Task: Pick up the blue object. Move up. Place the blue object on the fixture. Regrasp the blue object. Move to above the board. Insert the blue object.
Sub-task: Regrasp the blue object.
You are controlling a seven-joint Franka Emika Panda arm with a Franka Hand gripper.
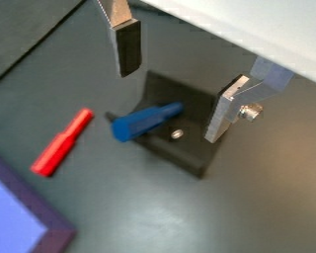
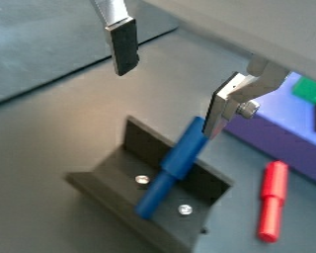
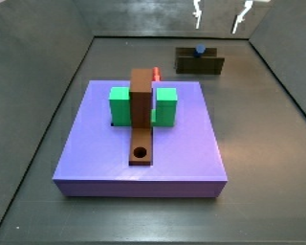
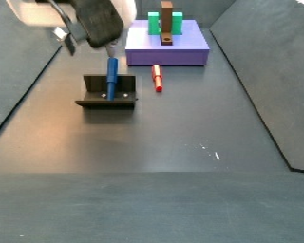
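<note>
The blue object (image 1: 145, 121) is a slim blue peg leaning in the fixture (image 1: 188, 148), a dark L-shaped bracket on the floor. In a side view the blue object (image 4: 113, 76) stands slanted against the fixture's (image 4: 106, 100) back wall. My gripper (image 1: 172, 99) hangs open above the fixture, its fingers higher than the peg's upper end and clear of it. Nothing is between the pads. In a side view the gripper (image 3: 220, 26) is high over the fixture (image 3: 201, 65). The board (image 3: 92, 144) is a lavender slab lying apart from the fixture.
A red peg (image 4: 156, 76) lies flat on the dark floor between fixture and board. Two green blocks (image 3: 120, 105) and a brown bar (image 3: 142, 115) with a round hole (image 3: 142, 153) sit on the board. Sloping walls ring the floor.
</note>
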